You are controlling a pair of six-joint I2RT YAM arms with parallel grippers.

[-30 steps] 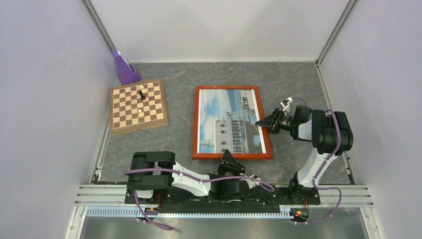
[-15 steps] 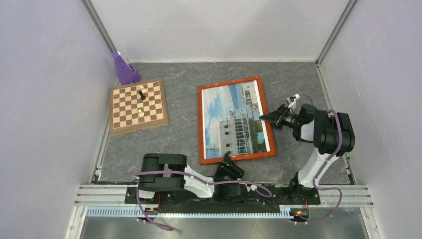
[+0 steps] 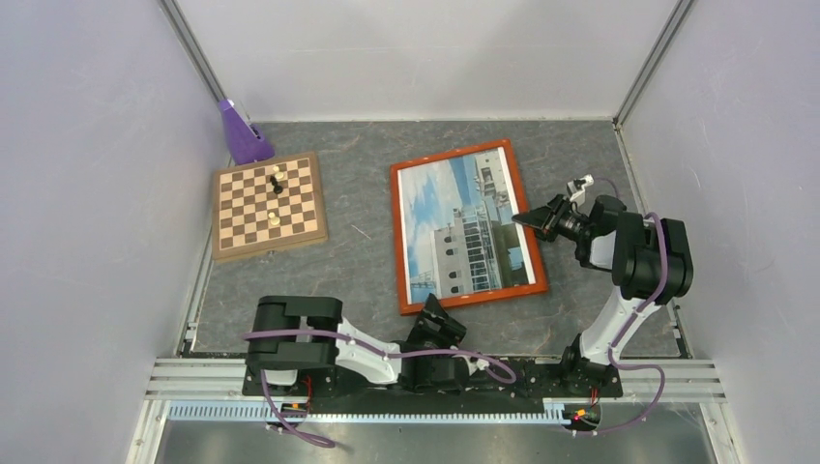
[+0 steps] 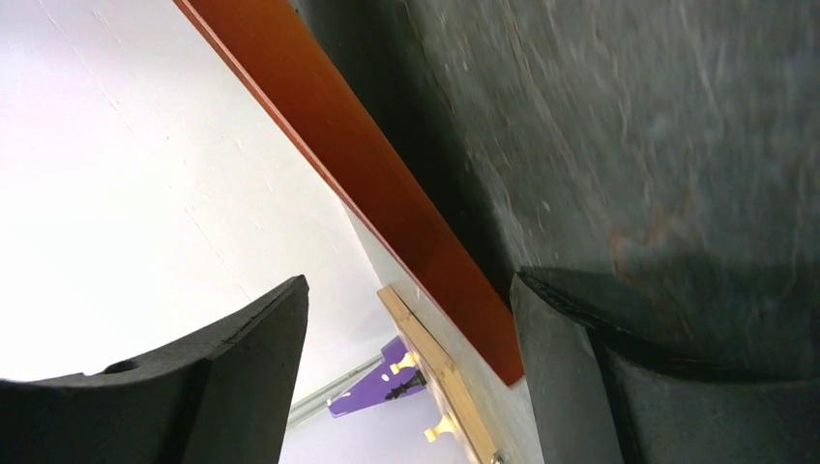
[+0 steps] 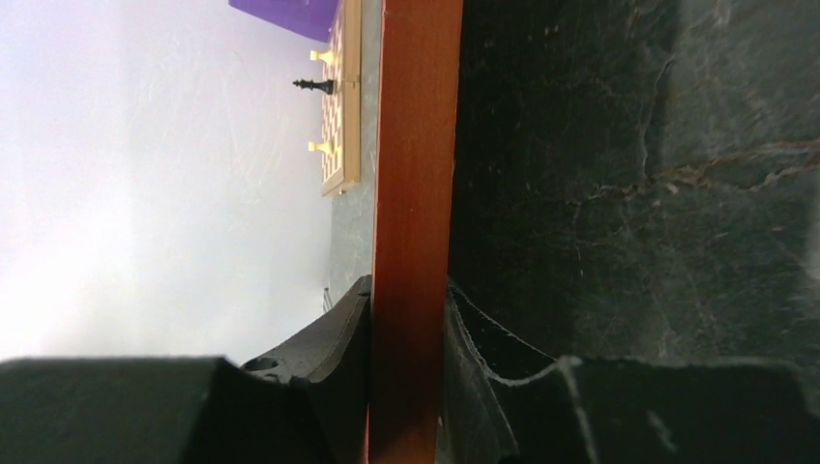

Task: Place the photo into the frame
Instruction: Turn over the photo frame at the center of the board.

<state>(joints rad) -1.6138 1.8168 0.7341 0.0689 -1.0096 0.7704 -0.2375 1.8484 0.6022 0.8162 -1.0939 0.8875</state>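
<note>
The orange-brown frame [image 3: 401, 237] lies tilted on the grey table with the photo [image 3: 467, 230] of a pale building and blue sky inside its rails. My right gripper [image 3: 527, 219] is shut on the frame's right rail [image 5: 414, 193], one finger above it and one below. My left gripper [image 3: 432, 314] is open just near of the frame's near left corner, apart from it. In the left wrist view the frame's rail [image 4: 387, 198] runs between my spread fingers [image 4: 242, 358] without touching them.
A checkered chessboard [image 3: 268, 204] with a few pieces lies at the left. A purple stand [image 3: 238, 132] is in the back left corner. Grey walls close in the table on three sides.
My right gripper has swung the frame with the photo counter-clockwise and toward the back right. My left gripper has drawn back a little from the frame's near edge.
</note>
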